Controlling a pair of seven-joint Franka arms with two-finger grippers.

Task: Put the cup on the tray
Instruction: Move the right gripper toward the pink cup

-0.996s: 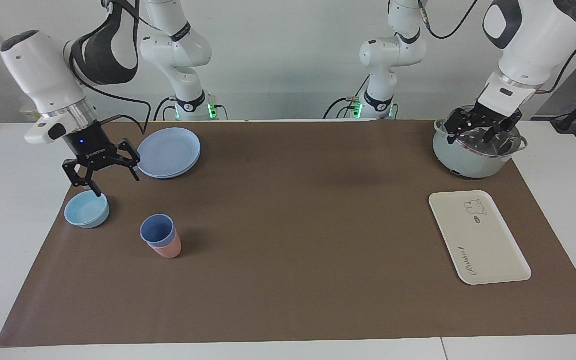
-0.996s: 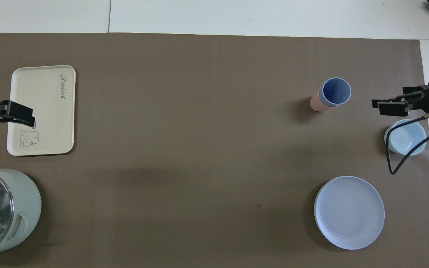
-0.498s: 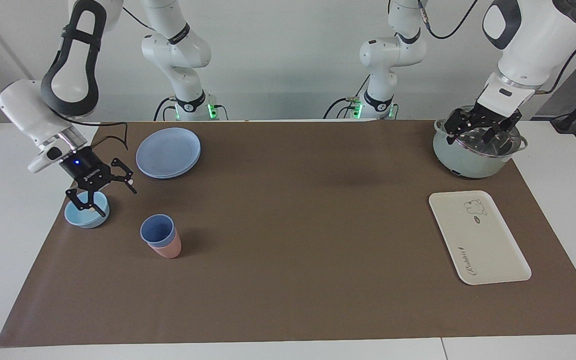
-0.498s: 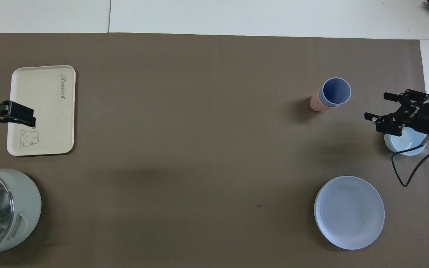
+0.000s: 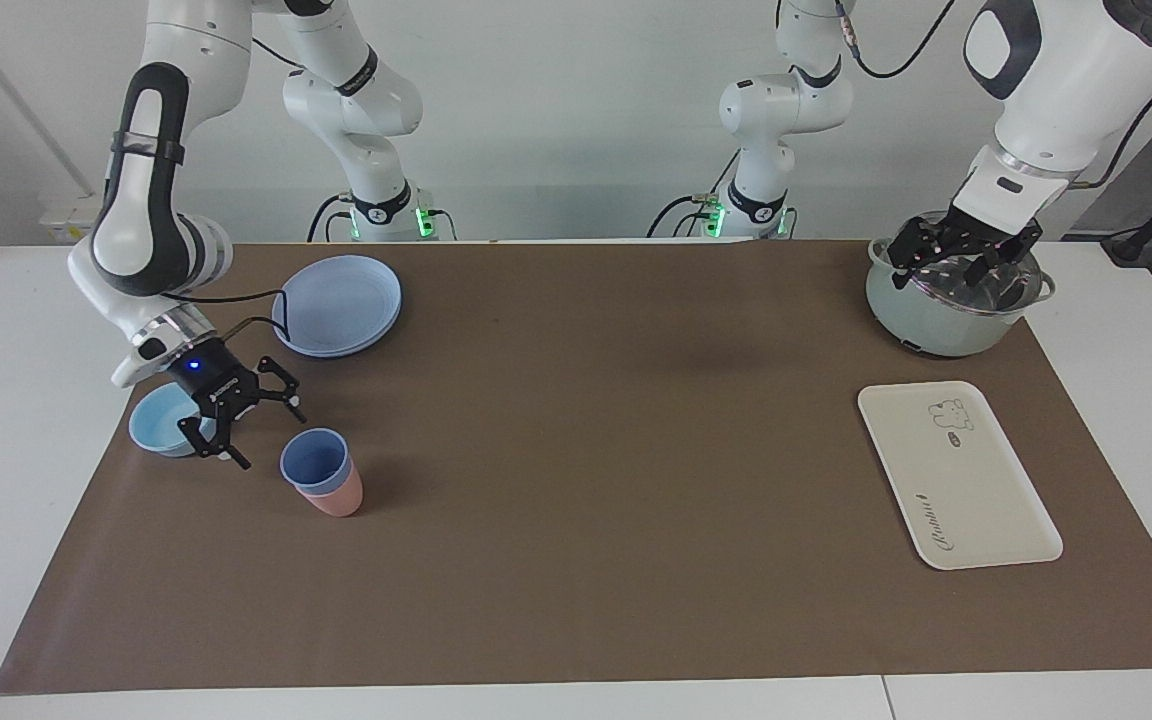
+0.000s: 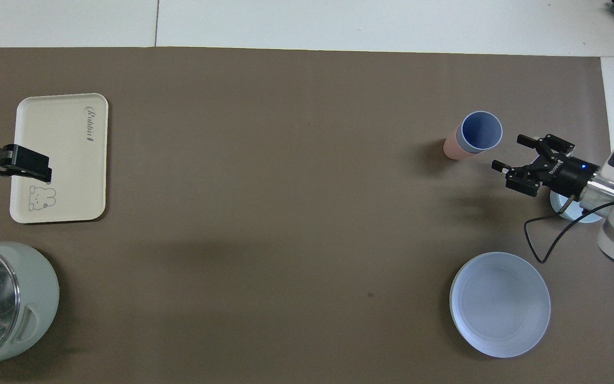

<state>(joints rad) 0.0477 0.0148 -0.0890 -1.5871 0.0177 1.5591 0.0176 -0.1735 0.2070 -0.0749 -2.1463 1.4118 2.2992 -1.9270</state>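
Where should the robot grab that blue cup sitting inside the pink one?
Probably by the upper wall just under the rim of the blue cup, the only part showing above the pink cup. Coming in sideways from the right arm's end suits it: the right gripper is already beside it, jaws open.

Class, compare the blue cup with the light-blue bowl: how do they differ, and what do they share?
The blue cup is tall and tapered; the bowl is low and wider. The cup is darker periwinkle and sits nested in a pink cup; the bowl is paler and sits directly on the mat. Both are upright, open-topped, and appear empty.
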